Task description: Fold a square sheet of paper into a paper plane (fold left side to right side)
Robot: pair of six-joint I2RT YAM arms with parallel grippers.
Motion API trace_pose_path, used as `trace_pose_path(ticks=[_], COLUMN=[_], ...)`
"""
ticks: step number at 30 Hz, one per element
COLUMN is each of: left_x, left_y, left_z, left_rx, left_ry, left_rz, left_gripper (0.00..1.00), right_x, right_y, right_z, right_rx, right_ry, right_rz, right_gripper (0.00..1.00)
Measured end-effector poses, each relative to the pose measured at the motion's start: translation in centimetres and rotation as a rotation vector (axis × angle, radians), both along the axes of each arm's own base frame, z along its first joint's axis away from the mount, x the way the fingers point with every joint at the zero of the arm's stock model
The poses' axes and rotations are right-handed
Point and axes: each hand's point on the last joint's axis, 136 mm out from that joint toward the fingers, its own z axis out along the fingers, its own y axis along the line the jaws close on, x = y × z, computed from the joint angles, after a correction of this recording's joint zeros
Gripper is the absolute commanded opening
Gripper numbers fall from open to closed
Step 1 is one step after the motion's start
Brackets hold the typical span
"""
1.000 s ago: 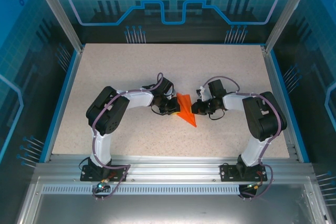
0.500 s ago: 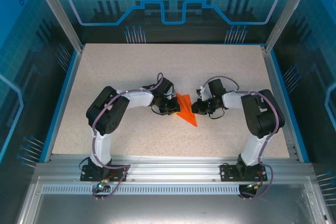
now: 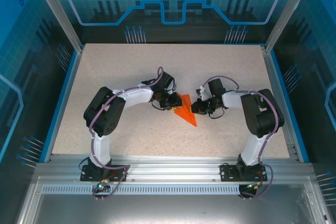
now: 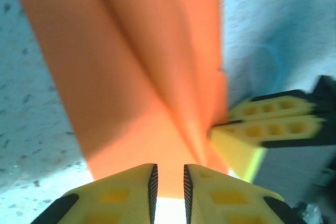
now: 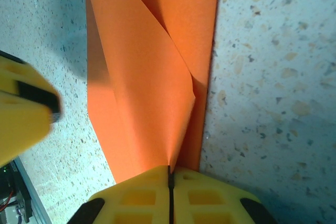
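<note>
The orange sheet of paper (image 3: 187, 114), folded to a pointed dart shape, lies at the table's middle with its tip toward the near right. My left gripper (image 3: 174, 104) sits at its left edge. In the left wrist view the jaws (image 4: 168, 183) stand a narrow gap apart, with the paper (image 4: 136, 77) just beyond them and nothing pinched. My right gripper (image 3: 195, 109) is at the paper's right side. In the right wrist view it (image 5: 169, 170) is shut on a raised flap of the paper (image 5: 152, 77). Its yellow fingers (image 4: 268, 124) also appear in the left wrist view.
The speckled tabletop (image 3: 131, 72) is bordered by a blue rim and metal frame posts (image 3: 58, 9). Both arm bases are bolted at the near edge (image 3: 168, 171). The left finger (image 5: 23, 111) crosses the left side of the right wrist view.
My left gripper's jaws have parted slightly and its wrist has shifted a little toward the back. The right gripper holds its place on the paper.
</note>
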Motion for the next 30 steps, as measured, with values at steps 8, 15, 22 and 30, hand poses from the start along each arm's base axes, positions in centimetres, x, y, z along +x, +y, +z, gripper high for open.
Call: trace_pose_path(ticks=[8, 15, 22, 30], left_x=[2.1, 2.3, 2.0, 1.9], left_y=[-1.8, -3.2, -4.5, -4.3], left_z=[2.8, 0.2, -1.4, -2.6], left_rx=[-0.060, -0.063, -0.066, -0.042], left_ry=[-0.062, -0.001, 0.026, 0.046], left_rz=[-0.018, -0.033, -0.059, -0.057], left_gripper=[0.20, 0.20, 0.19, 0.18], right_x=[0.0, 0.0, 0.0, 0.0], right_y=[0.0, 0.0, 0.0, 0.0], right_z=[0.0, 0.0, 0.0, 0.0], right_rx=[0.000, 0.000, 0.000, 0.000], right_ry=[-0.002, -0.001, -0.002, -0.003], right_rz=[0.003, 0.003, 0.004, 0.006], right_gripper=[0.08, 0.08, 0.08, 0.08])
